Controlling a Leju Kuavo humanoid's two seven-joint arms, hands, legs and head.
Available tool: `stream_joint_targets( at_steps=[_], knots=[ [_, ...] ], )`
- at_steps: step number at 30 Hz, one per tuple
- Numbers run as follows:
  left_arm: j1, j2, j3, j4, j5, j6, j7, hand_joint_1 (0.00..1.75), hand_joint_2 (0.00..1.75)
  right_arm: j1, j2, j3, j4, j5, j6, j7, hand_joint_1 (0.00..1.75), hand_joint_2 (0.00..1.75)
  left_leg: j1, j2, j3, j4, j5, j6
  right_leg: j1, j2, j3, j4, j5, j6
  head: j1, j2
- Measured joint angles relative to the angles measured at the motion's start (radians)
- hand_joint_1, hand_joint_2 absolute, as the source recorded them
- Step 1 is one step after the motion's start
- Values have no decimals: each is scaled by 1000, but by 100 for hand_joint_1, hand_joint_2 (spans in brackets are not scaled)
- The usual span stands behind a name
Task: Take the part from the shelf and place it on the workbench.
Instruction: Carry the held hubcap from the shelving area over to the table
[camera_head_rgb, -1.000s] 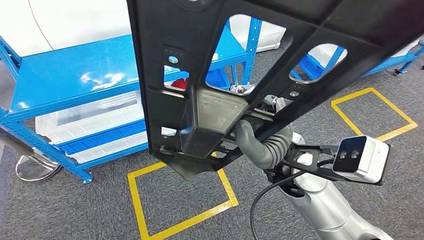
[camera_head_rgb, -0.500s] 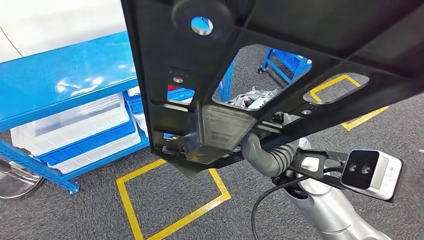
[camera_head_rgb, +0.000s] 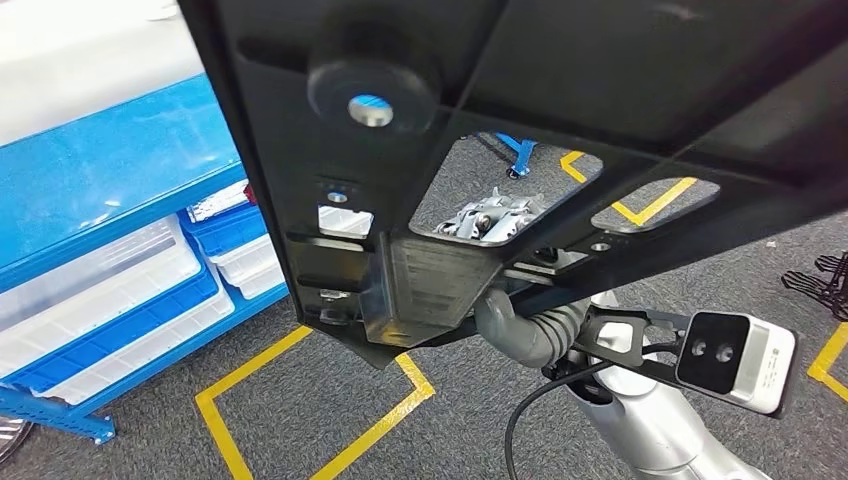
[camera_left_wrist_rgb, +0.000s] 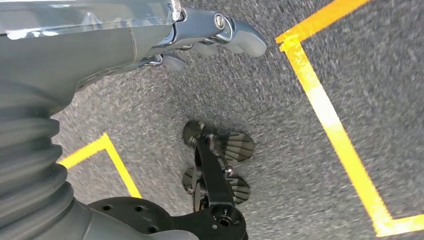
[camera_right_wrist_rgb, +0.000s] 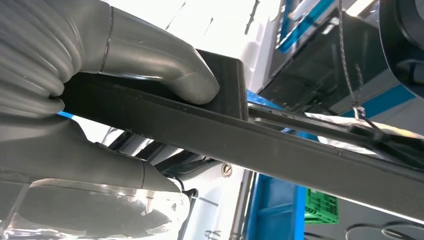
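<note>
Your right hand grips the black frame part by one edge; it could tilt free toward the blue shelf at 9 o'clock. Left hand hangs empty, fingers curled.

A glossy silver right arm, a grey ribbed wrist cover, a black cable at six o'clock, and a white wrist camera.

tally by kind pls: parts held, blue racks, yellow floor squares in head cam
Black frame part, held by the right robot hand: 1
Blue shelf racks: 2
Yellow tape floor outlines: 3, two only partly visible
Total: 6
</note>
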Motion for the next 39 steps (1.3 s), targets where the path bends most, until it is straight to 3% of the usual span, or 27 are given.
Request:
stream_joint_targets(
  at_steps=[2, 4, 6, 8, 9, 10, 11, 12, 14, 16, 17, 19, 21, 23, 24, 25, 26, 27, 28, 30, 32, 34, 36, 38, 39],
  knots=[
    [0, -4, -1, 0, -6, 6, 14, 0, 175, 9, 1, 0, -2, 12, -5, 5, 175, 175, -1, -18, 11, -29, -1, 6, -2, 20, -12, 4, 4, 13, 0, 0],
    [-1, -10, -1, 0, -7, 14, 24, 0, 175, 19, 2, 0, -2, 17, -7, 7, 175, 175, 0, 1, 12, -35, 4, 18, -5, 30, -18, 4, 6, 26, 0, 0],
    [-2, -16, -1, 0, -5, 21, 30, 0, 175, 21, 3, 0, 2, 20, -3, 3, 175, 175, 2, 23, 15, -44, 10, 31, -4, -7, -40, 51, -25, 35, 6, 0],
    [0, -18, 0, 0, -1, 27, 33, 0, 175, 19, 6, 3, 14, 26, 6, -4, 175, 175, -1, 47, 15, -46, 11, 39, -4, -59, -99, 176, -88, 40, 11, 0],
    [2, -19, 0, 0, 4, 29, 34, 0, 175, 18, 8, 4, 23, 29, 10, -7, 175, 175, -3, 59, 14, -46, 10, 41, -6, -71, -131, 244, -115, 43, 11, 0],
    [3, -20, 1, 0, 8, 29, 34, 0, 175, 19, 9, 5, 32, 31, 12, -8, 175, 175, -5, 71, 13, -45, 9, 41, -7, -76, -151, 287, -126, 45, 11, 0],
    [4, -21, 2, 0, 12, 30, 33, 0, 175, 19, 10, 6, 40, 32, 12, -9, 175, 175, -6, 82, 13, -45, 9, 41, -9, -79, -152, 293, -118, 45, 11, 0],
    [3, -22, 3, 0, 17, 30, 34, 0, 175, 19, 10, 7, 47, 34, 11, -11, 175, 175, -6, 92, 14, -45, 8, 41, -9, -84, -132, 256, -93, 44, 12, 0],
    [2, -23, 6, 0, 25, 38, 37, 0, 175, 18, 10, 7, 58, 38, 6, -20, 175, 175, -8, 108, 17, -44, 6, 37, -5, -117, -49, 108, -33, 36, 12, 0],
    [4, -21, 14, 0, 33, 57, 44, 0, 175, 17, 9, 5, 67, 43, -5, -35, 175, 175, -13, 122, 20, -44, 3, 28, 5, -145, 1, 10, -11, 23, 11, 0],
    [6, -18, 20, 0, 39, 70, 51, 0, 175, 17, 6, 3, 71, 44, -10, -42, 175, 175, -15, 130, 21, -44, 2, 22, 9, -146, 4, -2, -14, 18, 11, 0],
    [8, -10, 34, 0, 49, 98, 66, 0, 175, 23, -4, -1, 78, 45, -19, -52, 175, 175, -15, 141, 24, -45, -1, 11, 8, -127, 3, -8, -9, 7, 11, 0],
    [10, -1, 49, 0, 61, 120, 79, 0, 175, 29, -12, -5, 84, 45, -26, -58, 175, 175, -12, 115, 11, -9, -30, 3, 3, -109, 7, -19, -1, -5, 10, 0],
    [15, 10, 67, 0, 77, 132, 84, 0, 175, 33, -16, -7, 89, 48, -29, -63, 175, 175, -9, 75, -41, 107, -93, -1, 1, -90, 9, -23, 2, -13, 7, 0],
    [19, 14, 77, 0, 89, 136, 83, 0, 175, 37, -18, -7, 91, 49, -30, -64, 175, 175, -9, 65, -75, 177, -121, -2, 1, -79, 8, -22, 3, -14, 6, 0],
    [22, 17, 88, 0, 103, 139, 79, 0, 175, 42, -20, -7, 94, 51, -30, -65, 175, 175, -8, 61, -100, 227, -133, -4, 1, -66, 8, -21, 2, -14, 5, 0],
    [24, 19, 101, 0, 118, 140, 74, 0, 175, 46, -23, -7, 96, 53, -31, -66, 175, 175, -8, 59, -109, 241, -125, -5, 1, -54, 9, -20, 2, -14, 5, 0],
    [25, 20, 113, -1, 129, 138, 66, 0, 175, 49, -26, -7, 98, 55, -33, -66, 175, 175, -7, 58, -100, 214, -97, -6, 1, -41, 9, -17, 1, -13, 4, 0],
    [24, 20, 123, -1, 139, 135, 59, 0, 175, 51, -27, -7, 99, 57, -36, -65, 175, 175, -4, 50, -74, 152, -57, -6, 0, -29, 9, -14, -1, -10, 5, 0],
    [23, 20, 140, -2, 146, 127, 46, 0, 175, 52, -29, -7, 99, 63, -43, -64, 175, 175, 3, 13, -18, 25, -5, -4, -1, -6, 4, -2, -6, -2, 4, 0],
    [23, 20, 150, -2, 145, 111, 32, 0, 175, 53, -30, -7, 99, 73, -50, -58, 175, 175, 3, -8, 3, -23, 1, 2, -2, 13, -6, 5, -6, 11, 4, 0],
    [20, 19, 153, -2, 142, 91, 14, 0, 175, 57, -32, -7, 99, 85, -58, -51, 175, 175, 0, 7, 5, -29, 4, 13, -5, 25, -11, 5, -3, 24, 3, 0],
    [15, 18, 156, -2, 143, 72, -5, 0, 175, 59, -34, -7, 99, 96, -64, -48, 175, 175, 0, 26, 9, -38, 9, 29, -5, -9, -26, 37, -24, 34, 8, 0],
    [14, 16, 158, -2, 142, 60, -16, 0, 175, 61, -35, -5, 99, 102, -65, -47, 175, 175, -2, 47, 12, -43, 11, 39, -5, -59, -78, 147, -82, 41, 14, 0],
    [15, 15, 159, -2, 140, 58, -17, 0, 175, 62, -35, -4, 99, 103, -65, -46, 175, 175, -4, 58, 11, -43, 10, 41, -6, -69, -112, 216, -112, 43, 15, 0]
  ],
)
